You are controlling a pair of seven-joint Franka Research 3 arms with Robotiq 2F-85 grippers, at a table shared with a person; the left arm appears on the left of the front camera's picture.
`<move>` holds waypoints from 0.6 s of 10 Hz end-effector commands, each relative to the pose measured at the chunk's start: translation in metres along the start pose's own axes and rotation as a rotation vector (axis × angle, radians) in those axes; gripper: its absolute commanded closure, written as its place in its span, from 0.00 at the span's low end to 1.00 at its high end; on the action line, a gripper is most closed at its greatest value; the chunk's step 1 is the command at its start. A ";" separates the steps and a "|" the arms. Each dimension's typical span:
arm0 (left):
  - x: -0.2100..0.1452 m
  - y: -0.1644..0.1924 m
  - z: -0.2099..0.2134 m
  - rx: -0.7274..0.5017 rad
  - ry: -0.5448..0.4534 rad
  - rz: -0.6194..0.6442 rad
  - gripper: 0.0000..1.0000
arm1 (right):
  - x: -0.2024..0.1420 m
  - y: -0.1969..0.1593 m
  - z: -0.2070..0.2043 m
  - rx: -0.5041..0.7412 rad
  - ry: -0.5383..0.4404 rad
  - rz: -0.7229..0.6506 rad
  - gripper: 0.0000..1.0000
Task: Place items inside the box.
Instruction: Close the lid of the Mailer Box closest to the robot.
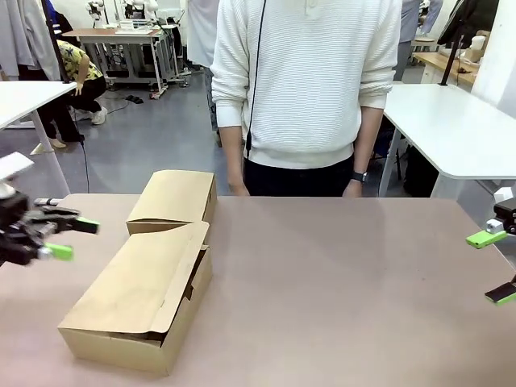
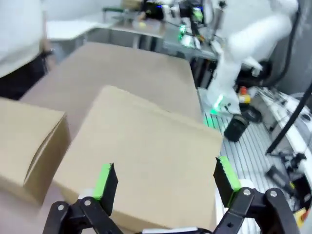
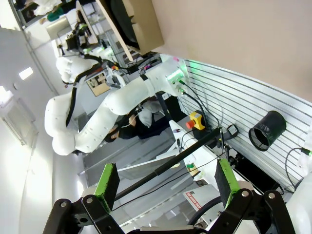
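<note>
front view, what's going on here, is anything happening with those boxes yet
Not much yet. Two cardboard boxes sit on the table: a larger box with its lid ajar near the robot and a smaller box behind it. The left pincer hovers open beside the larger box, holding nothing. The right pincer hangs open at the table's right edge, also empty. A person stands at the far side with arms down.

Two brown cardboard boxes (image 1: 143, 302) (image 1: 172, 199) touching, the larger one's lid ajar, on table's left half.
</note>
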State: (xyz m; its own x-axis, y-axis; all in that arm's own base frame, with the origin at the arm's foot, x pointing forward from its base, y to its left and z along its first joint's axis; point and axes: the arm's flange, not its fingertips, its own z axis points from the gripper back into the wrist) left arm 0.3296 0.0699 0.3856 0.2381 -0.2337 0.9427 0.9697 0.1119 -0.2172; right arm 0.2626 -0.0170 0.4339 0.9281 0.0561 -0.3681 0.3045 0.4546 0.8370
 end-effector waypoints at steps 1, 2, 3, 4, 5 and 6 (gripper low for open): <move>0.003 -0.048 0.017 0.088 0.006 0.211 0.00 | -0.001 0.003 0.001 0.008 -0.001 -0.003 0.00; 0.008 -0.036 0.035 0.202 -0.016 0.414 0.00 | -0.001 0.003 0.001 0.008 -0.001 -0.003 0.00; 0.010 -0.019 0.058 0.259 -0.109 0.639 0.00 | -0.001 0.003 0.001 0.008 -0.001 -0.003 0.00; 0.004 0.003 0.075 0.349 -0.212 0.805 0.00 | -0.001 0.003 0.001 0.008 -0.001 -0.003 0.00; -0.019 0.032 0.085 0.340 -0.268 1.000 0.00 | -0.001 0.003 0.001 0.008 -0.001 -0.003 0.00; -0.001 -0.014 0.075 0.275 -0.037 0.558 0.00 | -0.001 0.003 0.001 0.008 -0.001 -0.003 0.00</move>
State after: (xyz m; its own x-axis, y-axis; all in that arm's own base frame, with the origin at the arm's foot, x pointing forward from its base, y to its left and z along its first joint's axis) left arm 0.3287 0.1553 0.3856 0.7990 0.0632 0.5979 0.5020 0.4772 -0.7213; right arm 0.2629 -0.0168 0.4338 0.9277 0.0563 -0.3691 0.3051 0.4555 0.8363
